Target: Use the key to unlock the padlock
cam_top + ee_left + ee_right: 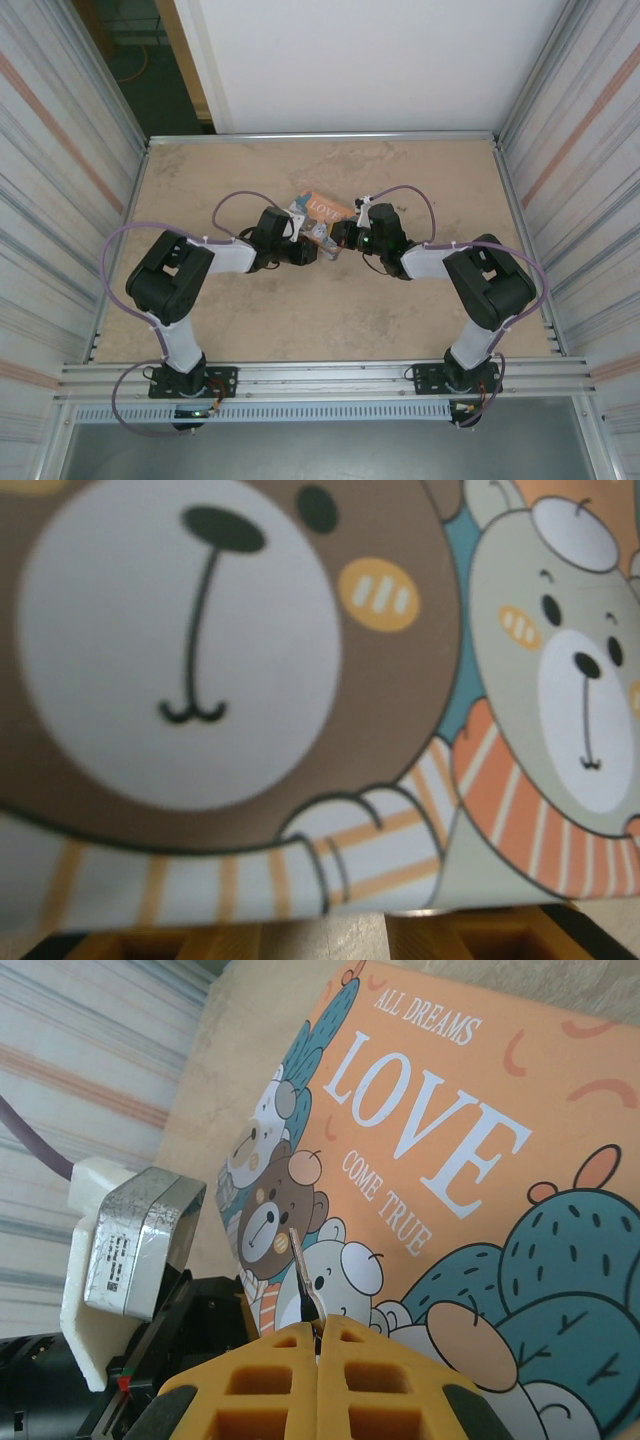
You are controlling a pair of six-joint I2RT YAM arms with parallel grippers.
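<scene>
Two end effectors meet nose to nose at mid-table. The right end effector [320, 1345] is clenched, its yellow fingers [260, 1385] pressed flat together with the key [300, 1270] pinched at the tips. The thin metal blade pokes up toward 12 o'clock with a slight lean to 11. Just behind the key is the tin [480, 1160], an orange lid with LOVE in white, cartoon bears toward 7 o'clock and teal cacti toward 5. Whether the key touches the lid, I cannot tell. At 9 o'clock of those fingers sits the other arm's white camera bracket [125, 1250], with a purple cable [30, 1145] trailing off behind it. The left end effector [325, 938] is jammed right up against the tin. Bear faces crowd its wrist view, and its orange fingers [480, 942] peek in at 6 o'clock with a gap between them. Whether they are grasping anything, I cannot tell. From overhead, the tin lies at 12 o'clock of the meeting point on the tan table [300, 320], with ribbed walls [60, 180] at 9 and 3 o'clock. The padlock is too small to pick out in that cluster.
</scene>
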